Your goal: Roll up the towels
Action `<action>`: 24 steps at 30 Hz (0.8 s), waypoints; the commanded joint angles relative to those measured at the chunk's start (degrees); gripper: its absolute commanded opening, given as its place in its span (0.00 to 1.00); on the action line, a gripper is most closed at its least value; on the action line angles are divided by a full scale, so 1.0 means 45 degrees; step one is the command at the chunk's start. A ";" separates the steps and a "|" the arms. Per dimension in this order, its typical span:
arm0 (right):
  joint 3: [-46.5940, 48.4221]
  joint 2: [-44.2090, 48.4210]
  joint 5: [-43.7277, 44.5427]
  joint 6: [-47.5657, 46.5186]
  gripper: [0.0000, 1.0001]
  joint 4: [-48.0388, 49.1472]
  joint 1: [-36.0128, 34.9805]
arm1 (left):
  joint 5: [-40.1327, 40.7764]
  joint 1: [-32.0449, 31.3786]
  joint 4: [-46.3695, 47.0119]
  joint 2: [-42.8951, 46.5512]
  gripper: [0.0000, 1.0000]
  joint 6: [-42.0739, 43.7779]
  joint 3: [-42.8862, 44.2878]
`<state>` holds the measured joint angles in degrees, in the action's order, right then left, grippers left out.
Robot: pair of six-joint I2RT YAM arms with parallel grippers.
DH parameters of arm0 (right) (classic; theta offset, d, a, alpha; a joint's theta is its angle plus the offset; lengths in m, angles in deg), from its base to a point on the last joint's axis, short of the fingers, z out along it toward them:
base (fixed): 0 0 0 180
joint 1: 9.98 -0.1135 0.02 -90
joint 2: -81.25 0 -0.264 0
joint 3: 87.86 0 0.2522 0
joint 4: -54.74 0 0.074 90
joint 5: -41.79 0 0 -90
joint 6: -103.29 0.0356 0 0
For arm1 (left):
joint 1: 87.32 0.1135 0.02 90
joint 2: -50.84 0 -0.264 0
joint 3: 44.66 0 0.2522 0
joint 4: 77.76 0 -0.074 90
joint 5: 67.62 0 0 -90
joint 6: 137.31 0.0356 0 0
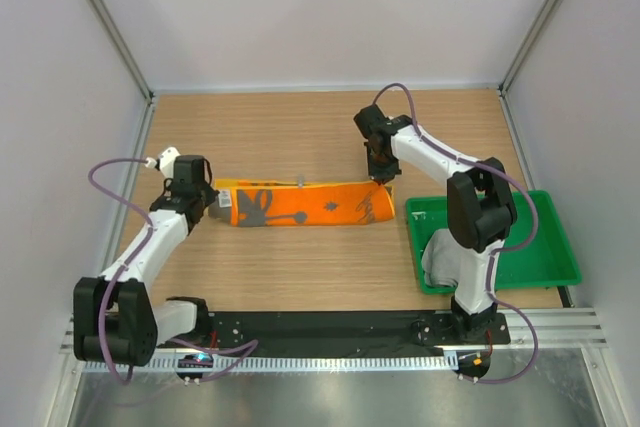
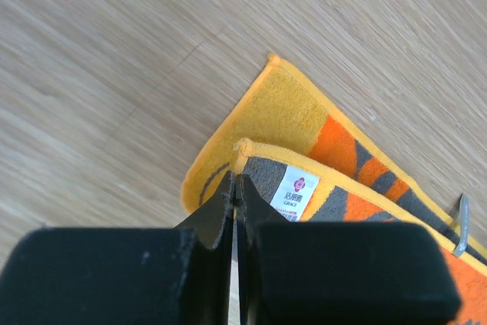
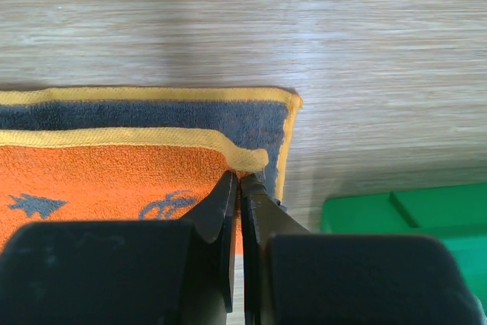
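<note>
Wooden table (image 1: 300, 127) is noted as the work surface. The orange towel (image 1: 300, 207) is laid along it as a long strip, folded lengthwise. Its left hem corner is pinched by the left gripper (image 2: 234, 188) and its right hem corner by the right gripper (image 3: 240, 184), both with jaws closed. The light grey towel (image 1: 438, 259) is lodged in the green tray (image 1: 545, 247), to the right of the strip.

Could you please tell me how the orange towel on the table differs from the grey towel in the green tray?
The orange-and-dark-grey cloth towel lies stretched and folded lengthwise on the wooden table; the plain light grey cloth towel sits bunched in the green plastic tray. The left gripper and right gripper have jaws shut on the orange towel's ends; no gripper is at the grey one. Neither is rolled yet.
</note>
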<state>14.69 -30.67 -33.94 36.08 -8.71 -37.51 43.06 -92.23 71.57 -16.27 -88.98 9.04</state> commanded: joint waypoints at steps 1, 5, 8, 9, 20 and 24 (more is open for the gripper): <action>-0.0141 0.1003 0.0913 0.0132 0.01 -0.0344 0.0121 | -0.0730 -0.0023 0.1470 -0.0612 0.00 0.0724 0.0751; -0.0474 0.0965 0.0893 0.0132 0.01 -0.0188 0.0200 | -0.0769 -0.0004 0.1705 -0.1724 0.00 0.1075 0.1377; -0.0669 0.0829 0.0893 0.0112 0.01 -0.0071 0.0238 | -0.0925 -0.0023 0.1978 -0.2252 0.00 0.1271 0.1903; -0.0708 0.0789 0.0893 0.0132 0.01 -0.0051 0.0239 | -0.0964 -0.0004 0.1999 -0.2660 0.00 0.1426 0.2060; -0.0455 -0.0070 0.0991 -0.0063 0.01 0.0281 0.0707 | -0.0594 -0.0023 0.2039 -0.5260 0.00 0.1741 0.3485; -0.0435 -0.0558 0.0835 -0.0102 0.17 0.0514 0.0843 | -0.0106 -0.0004 0.1667 -0.5906 0.00 0.1643 0.3702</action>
<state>11.41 -31.83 -31.26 36.05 -7.75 -34.36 39.79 -92.25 78.61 -42.22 -82.57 23.60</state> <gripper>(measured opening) 0.112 0.005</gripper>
